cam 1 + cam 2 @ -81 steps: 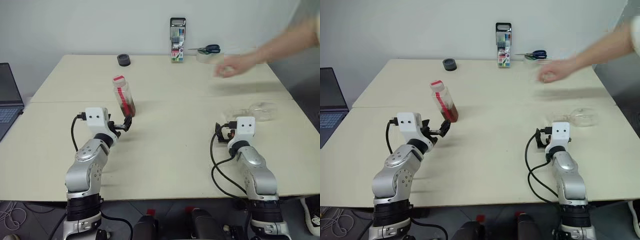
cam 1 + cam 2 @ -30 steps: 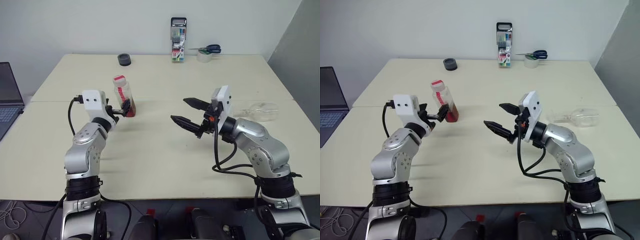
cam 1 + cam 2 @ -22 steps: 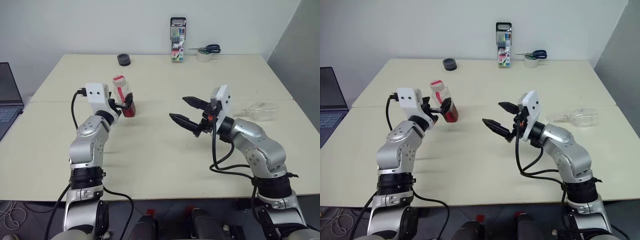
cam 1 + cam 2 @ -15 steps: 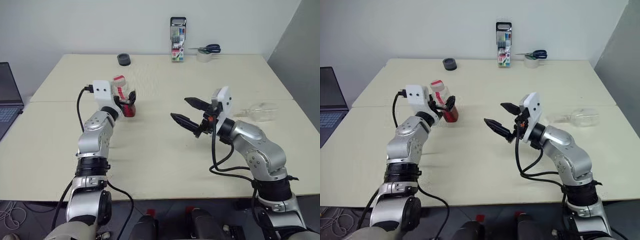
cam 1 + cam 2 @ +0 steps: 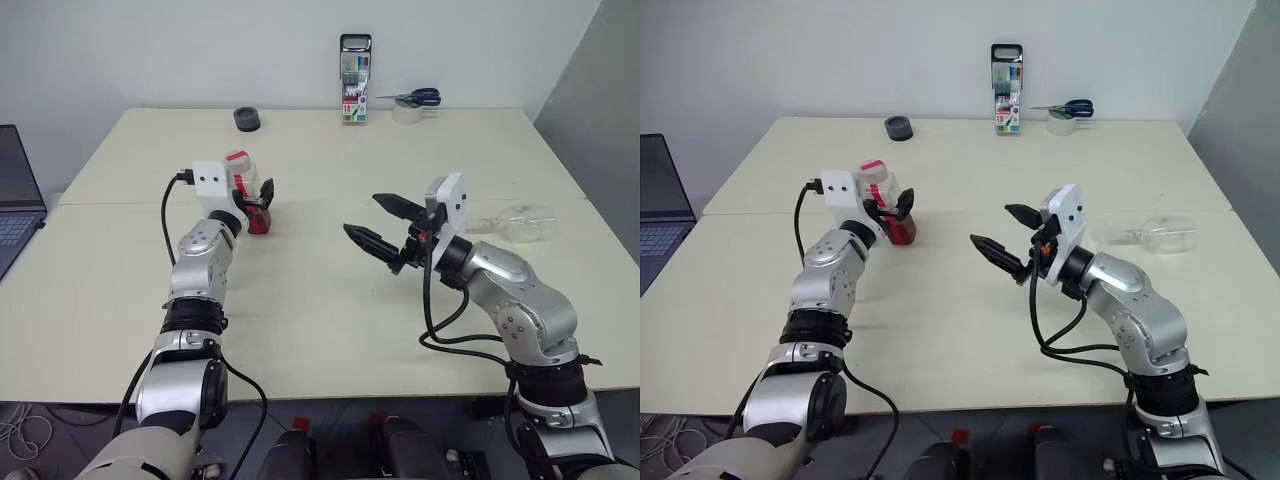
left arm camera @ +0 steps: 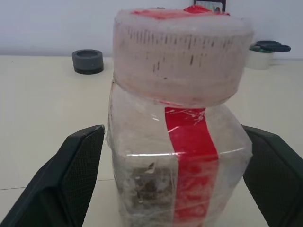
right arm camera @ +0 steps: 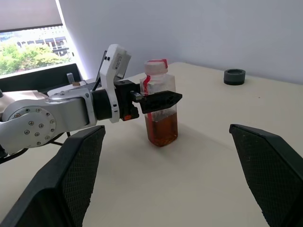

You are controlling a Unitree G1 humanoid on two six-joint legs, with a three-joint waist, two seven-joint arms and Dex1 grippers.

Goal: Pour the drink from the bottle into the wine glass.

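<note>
The cream table (image 5: 300, 330) was made of two tops pushed together, with a seam running across just behind the bottle (image 5: 250, 198). The near half lay bare between the two arms, and the broadest open stretch was the middle of the far half. Along the far edge stood a dark round puck-like thing (image 5: 248, 119), an upright pack of coloured pens (image 5: 355, 95), and a roll of tape (image 5: 406, 113) with blue-handled scissors (image 5: 415, 97) on top. A laptop (image 5: 18, 200) sat off the left edge.

The bottle stood upright on the near top, close to the seam, its pink-red cap (image 6: 182, 54) on and the reddish-brown drink (image 7: 162, 130) filling only its lower part. The left gripper (image 5: 256, 203) was spread wide around it: in the left wrist view one black finger (image 6: 71, 175) stood on either side of the bottle with a slim gap showing on the left (so not gripping it).

The right gripper (image 5: 384, 226) hung above the middle of the table, pointing toward the bottle, its fingers parted and empty, well apart from everything. The wine glass (image 5: 515, 221) lay on its side near the right edge, beyond the right arm, its stem toward the middle of the table.
</note>
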